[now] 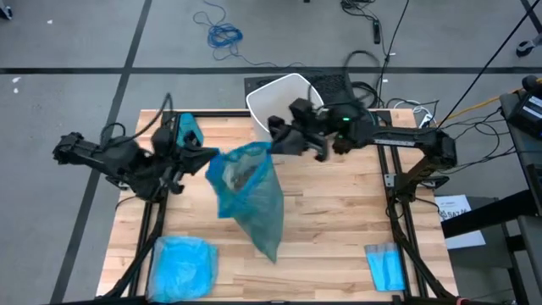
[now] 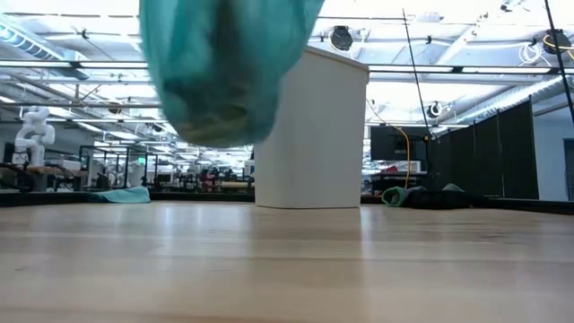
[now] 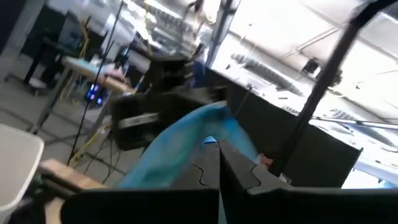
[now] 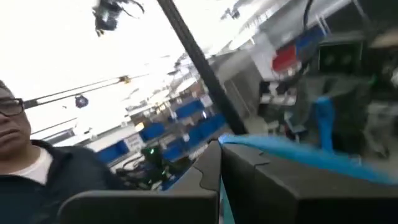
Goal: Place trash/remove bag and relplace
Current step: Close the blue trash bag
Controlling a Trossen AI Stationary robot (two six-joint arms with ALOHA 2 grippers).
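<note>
The bag (image 1: 247, 193), with trash (image 1: 244, 178) inside, hangs above the table (image 1: 339, 229) just in front of the white bin (image 1: 284, 97), stretched between the left gripper (image 1: 208, 160) and right gripper (image 1: 275, 146), each clamped on a rim edge.

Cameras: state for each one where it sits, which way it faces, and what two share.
High view: overhead, facing down; both arms hold the bag between left pincer and right pincer.
Low view: table height, facing across; bag hangs before the white bin; no arm shows.
Left wrist: past its shut fingers pinching the bag.
Right wrist: likewise; a person behind.
High and low views share bag and bin.
</note>
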